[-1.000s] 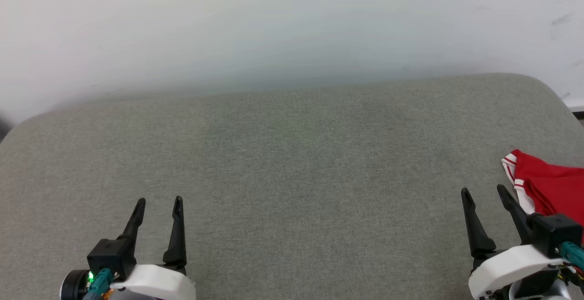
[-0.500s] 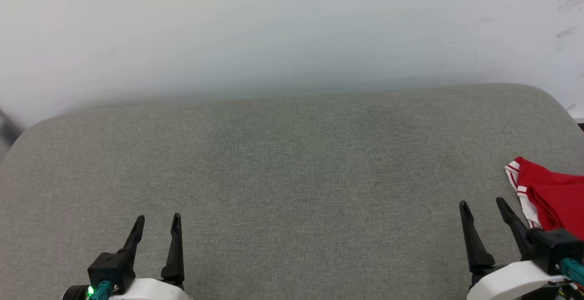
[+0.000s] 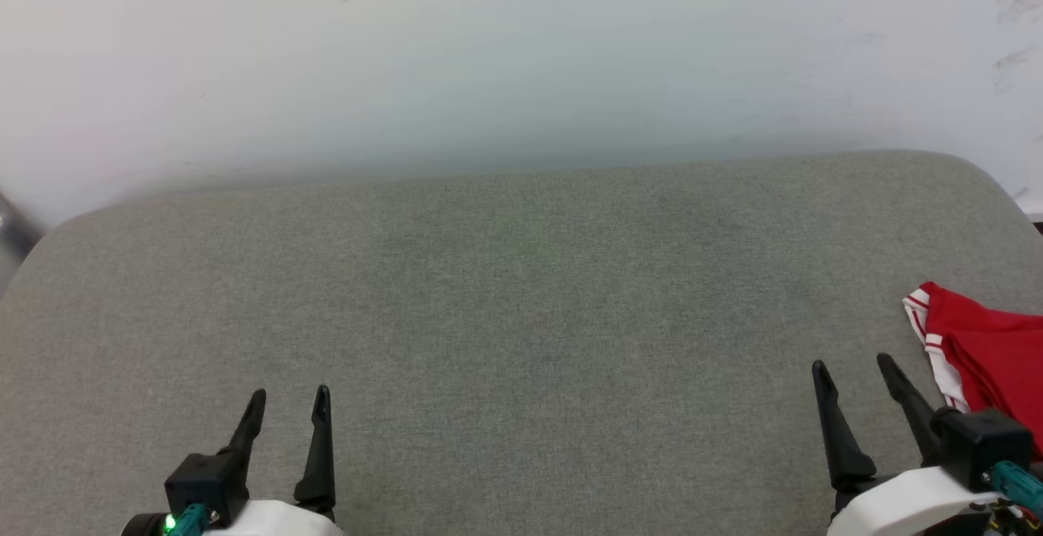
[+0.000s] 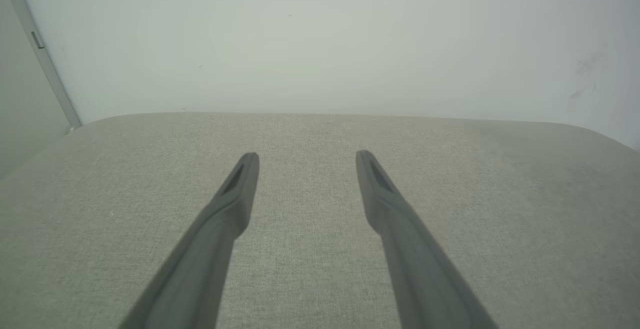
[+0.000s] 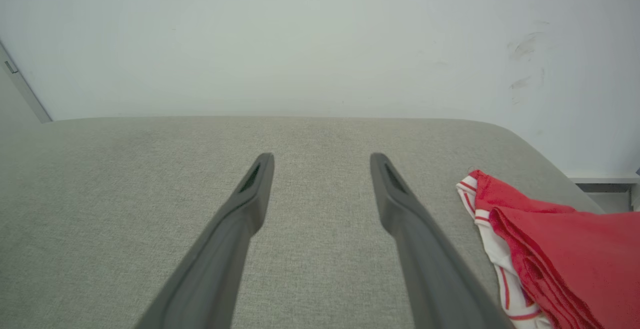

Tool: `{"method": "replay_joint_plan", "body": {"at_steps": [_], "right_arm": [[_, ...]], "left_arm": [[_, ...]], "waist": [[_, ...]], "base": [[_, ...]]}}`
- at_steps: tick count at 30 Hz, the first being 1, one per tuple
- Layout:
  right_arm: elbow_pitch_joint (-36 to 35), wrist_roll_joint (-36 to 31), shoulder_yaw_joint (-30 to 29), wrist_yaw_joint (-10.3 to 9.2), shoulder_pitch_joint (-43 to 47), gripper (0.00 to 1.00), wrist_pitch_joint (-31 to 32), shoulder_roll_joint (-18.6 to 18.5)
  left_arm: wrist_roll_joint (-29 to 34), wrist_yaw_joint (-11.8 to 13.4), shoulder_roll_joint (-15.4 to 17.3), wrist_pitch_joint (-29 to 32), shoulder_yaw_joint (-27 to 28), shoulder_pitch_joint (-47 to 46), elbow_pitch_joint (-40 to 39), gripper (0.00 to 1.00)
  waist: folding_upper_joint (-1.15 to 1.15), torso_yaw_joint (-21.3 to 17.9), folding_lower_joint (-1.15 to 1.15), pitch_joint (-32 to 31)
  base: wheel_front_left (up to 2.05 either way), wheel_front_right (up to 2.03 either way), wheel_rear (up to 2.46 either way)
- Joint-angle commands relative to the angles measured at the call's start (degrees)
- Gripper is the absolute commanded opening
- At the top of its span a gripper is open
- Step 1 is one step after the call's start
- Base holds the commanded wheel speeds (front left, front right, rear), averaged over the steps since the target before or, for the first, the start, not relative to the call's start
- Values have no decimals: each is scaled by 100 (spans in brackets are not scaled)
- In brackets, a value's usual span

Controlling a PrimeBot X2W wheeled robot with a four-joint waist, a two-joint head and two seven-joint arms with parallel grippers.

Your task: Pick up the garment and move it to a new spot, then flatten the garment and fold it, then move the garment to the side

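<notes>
The garment (image 3: 990,349) is found at the far right edge of the grey padded surface (image 3: 521,292), just beside the right gripper (image 3: 850,362) but not touched by it. In the right wrist view it is seen laid in stacked red layers with the white striped trim turned outward, so it is judged to have been folded and set aside already. Its full outline is cut off by the picture edge, and the neatness of the fold cannot be confirmed. The left gripper (image 3: 291,393) is noted low at the left, well apart from the garment. The fingers of both grippers are spread wide and nothing is held between them; only bare upholstery is seen in the gaps. Little, if anything, is judged to remain of the task beyond withdrawal of the arms. Against the earlier frames, the whole head view is found shifted, which is put down to the camera; the garment is unmoved on the surface, and both grippers are drawn slightly lower toward the bottom edge.
</notes>
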Motion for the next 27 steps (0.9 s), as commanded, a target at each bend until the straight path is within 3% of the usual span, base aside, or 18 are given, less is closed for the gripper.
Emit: {"method": "replay_joint_plan", "body": {"at_steps": [1, 27], "right_arm": [[22, 3, 4, 0, 6, 0, -1, 0], [599, 2586, -134, 0, -350, 0, 180, 23]], "left_arm": [[-4, -5, -11, 4, 0, 6, 13, 0], [-2026, -482, -427, 613, 572, -247, 272, 0]], "waist": [[0, 6, 0, 0], [0, 57, 0, 46]], "base": [[0, 0, 0], [0, 0, 0]]}}
